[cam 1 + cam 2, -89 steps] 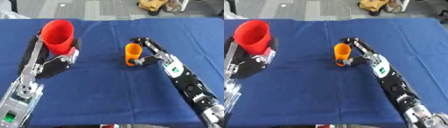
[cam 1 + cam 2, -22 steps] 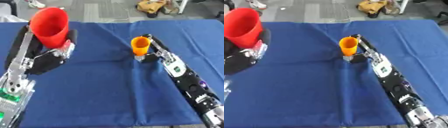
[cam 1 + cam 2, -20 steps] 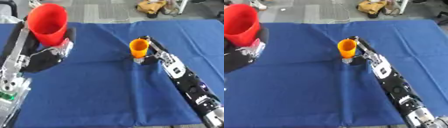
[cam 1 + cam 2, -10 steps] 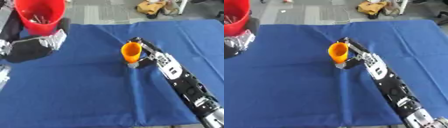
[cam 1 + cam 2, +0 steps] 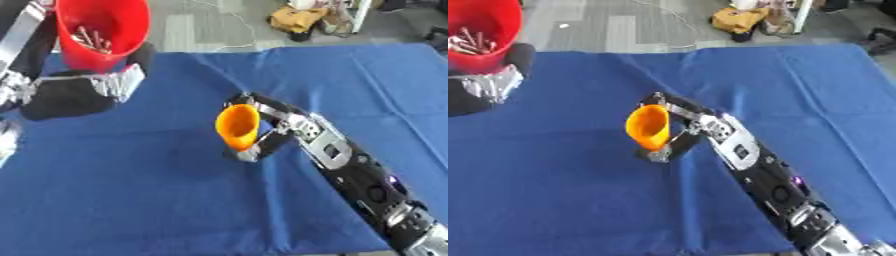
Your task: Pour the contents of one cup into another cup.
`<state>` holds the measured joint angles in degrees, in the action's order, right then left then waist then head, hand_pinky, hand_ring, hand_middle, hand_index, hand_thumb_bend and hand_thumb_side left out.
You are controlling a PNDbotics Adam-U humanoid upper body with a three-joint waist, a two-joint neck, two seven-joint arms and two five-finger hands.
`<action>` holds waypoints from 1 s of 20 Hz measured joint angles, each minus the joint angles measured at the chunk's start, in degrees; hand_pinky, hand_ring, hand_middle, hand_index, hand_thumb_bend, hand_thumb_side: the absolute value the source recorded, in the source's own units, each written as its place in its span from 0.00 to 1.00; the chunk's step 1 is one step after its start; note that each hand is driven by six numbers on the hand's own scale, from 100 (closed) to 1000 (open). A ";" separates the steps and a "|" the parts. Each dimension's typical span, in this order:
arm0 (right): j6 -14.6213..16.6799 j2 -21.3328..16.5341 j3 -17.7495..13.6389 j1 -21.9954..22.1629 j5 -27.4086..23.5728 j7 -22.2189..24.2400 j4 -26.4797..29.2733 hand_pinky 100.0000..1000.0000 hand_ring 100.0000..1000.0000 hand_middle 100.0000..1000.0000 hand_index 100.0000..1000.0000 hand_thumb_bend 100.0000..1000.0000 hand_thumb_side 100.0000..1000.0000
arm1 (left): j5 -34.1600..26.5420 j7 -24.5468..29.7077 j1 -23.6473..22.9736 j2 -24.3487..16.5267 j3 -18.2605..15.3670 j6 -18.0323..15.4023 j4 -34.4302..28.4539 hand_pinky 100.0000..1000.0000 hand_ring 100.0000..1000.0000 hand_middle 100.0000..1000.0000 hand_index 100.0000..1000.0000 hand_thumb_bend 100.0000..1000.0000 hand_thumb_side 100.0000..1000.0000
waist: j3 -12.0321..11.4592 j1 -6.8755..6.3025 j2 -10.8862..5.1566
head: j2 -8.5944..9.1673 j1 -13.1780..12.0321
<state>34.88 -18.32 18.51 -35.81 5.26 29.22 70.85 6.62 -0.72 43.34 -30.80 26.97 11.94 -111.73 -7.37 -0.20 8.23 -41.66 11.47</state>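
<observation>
Blue cloth (image 5: 157, 200) covers the table, above which a red cup (image 5: 101, 30) of metal pieces is gripped by the left hand (image 5: 74, 92), unpoured, while an orange cup (image 5: 238, 126) is clasped, tilted leftward, by the right hand (image 5: 267, 132).

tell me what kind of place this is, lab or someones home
Probably a lab or workshop rather than a home: a table under a blue cloth, a grey hard floor with a cable trailing across it, and a yellow bag left on the floor behind.
</observation>
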 measured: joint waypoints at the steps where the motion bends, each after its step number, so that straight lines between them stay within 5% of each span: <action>1: -0.50 0.00 0.33 0.00 -1.35 1.56 0.74 0.17 0.30 0.22 0.57 0.00 0.00 | 0.27 0.01 0.15 -0.01 0.17 -0.17 0.26 0.21 0.47 0.45 0.75 0.00 0.03 | 0.04 0.06 0.00 | 0.00 -0.06; 10: -8.35 0.52 2.43 -1.08 -12.85 10.37 7.86 0.18 0.31 0.23 0.57 0.00 0.00 | 4.93 1.09 1.54 0.20 2.09 -2.30 3.31 0.21 0.46 0.44 0.75 0.00 0.00 | 0.15 0.27 0.00 | 0.00 -0.18; 20: -11.41 2.85 2.82 -1.54 -16.19 13.42 9.40 0.18 0.31 0.23 0.57 0.00 0.00 | 12.24 2.22 3.84 3.40 3.55 -5.83 8.06 0.21 0.45 0.44 0.74 0.00 0.00 | -0.04 0.29 0.10 | 0.00 0.08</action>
<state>23.48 -15.47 21.33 -37.34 -10.93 42.64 80.26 18.86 1.49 47.19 -27.41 30.52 6.10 -103.67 -7.41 0.09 8.33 -41.66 11.55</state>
